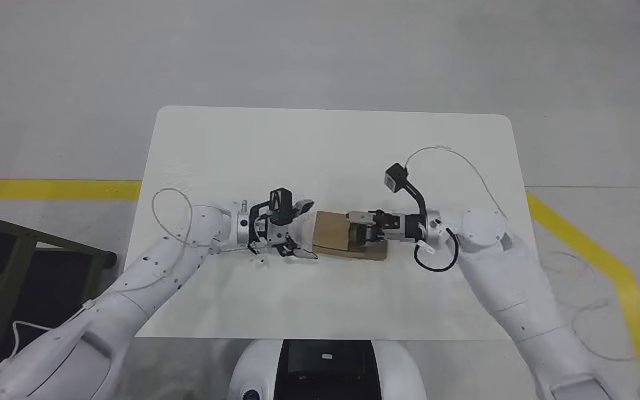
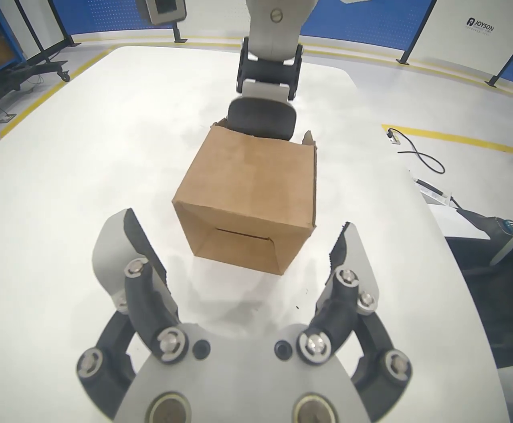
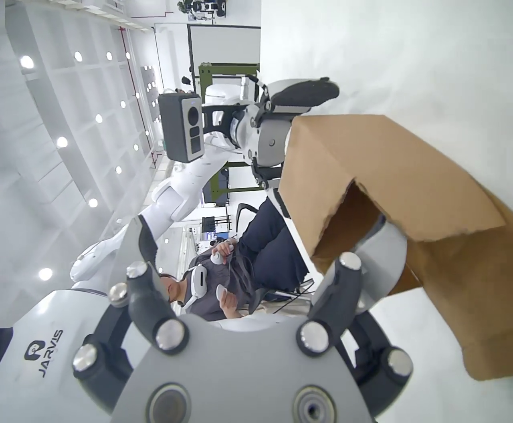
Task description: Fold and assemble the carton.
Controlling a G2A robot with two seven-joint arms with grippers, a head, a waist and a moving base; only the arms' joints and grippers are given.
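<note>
My left arm lies low and stretched inward, wrist level. My left gripper stands wide open, both fingers spread. My right arm bends at the elbow and comes in from the opposite side. My right gripper faces the left one, close to it, its fingers likewise parted.

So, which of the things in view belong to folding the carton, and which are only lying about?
Belonging to the job:
carton on the white table
left end effector, open, before its closed end
right end effector, open, one finger inside the far end

Only lying about:
black cable past the table's edge
blue partitions behind
</note>
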